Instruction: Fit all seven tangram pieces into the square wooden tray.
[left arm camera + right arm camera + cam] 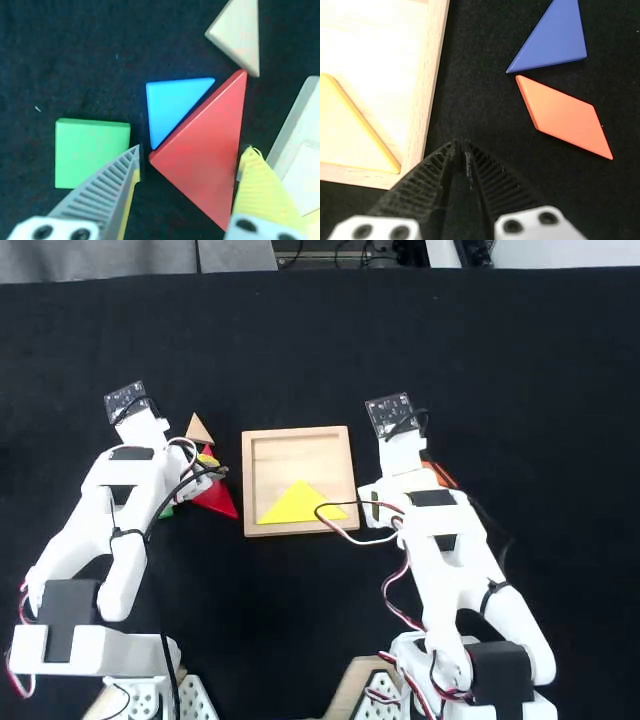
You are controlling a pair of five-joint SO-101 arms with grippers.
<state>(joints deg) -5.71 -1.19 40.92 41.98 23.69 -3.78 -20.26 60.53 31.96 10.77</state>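
So the big yellow triangle lies in the square wooden tray, long edge along the rim nearest the arm bases, tip pointing at the tray's middle. The left tool is spread open astride the large red triangle on the black tabletop. The right tool is pinched closed, empty, just beside the tray.
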